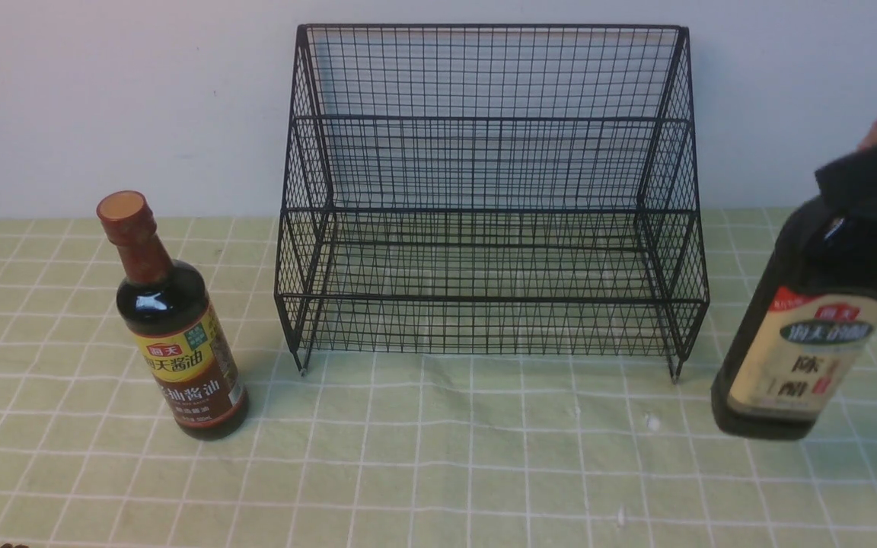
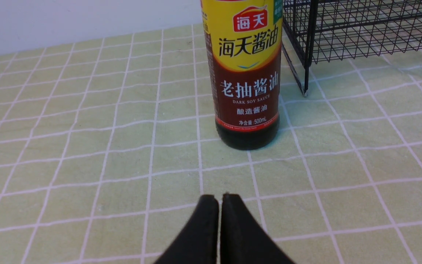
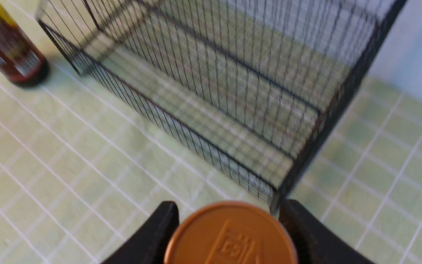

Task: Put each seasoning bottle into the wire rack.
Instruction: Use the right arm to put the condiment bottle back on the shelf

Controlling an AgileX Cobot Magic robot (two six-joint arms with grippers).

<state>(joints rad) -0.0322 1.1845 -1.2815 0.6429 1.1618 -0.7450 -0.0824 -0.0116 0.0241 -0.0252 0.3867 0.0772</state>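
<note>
The black wire rack (image 1: 488, 205) stands at the back middle, both tiers bare; it also shows in the right wrist view (image 3: 211, 84). The red-brown-capped bottle (image 1: 172, 327) stands upright on the cloth left of the rack. My left gripper (image 2: 220, 200) is shut and empty, low over the cloth, short of that bottle (image 2: 245, 73). My right gripper (image 3: 229, 212) is shut on the neck of the wider cream-label bottle (image 1: 815, 320), held tilted above the cloth right of the rack. Its gold cap (image 3: 231, 234) sits between the fingers.
A green checked cloth (image 1: 438, 472) covers the table. A pale wall (image 1: 141, 91) rises right behind the rack. The rack's short feet (image 1: 674, 378) rest on the cloth.
</note>
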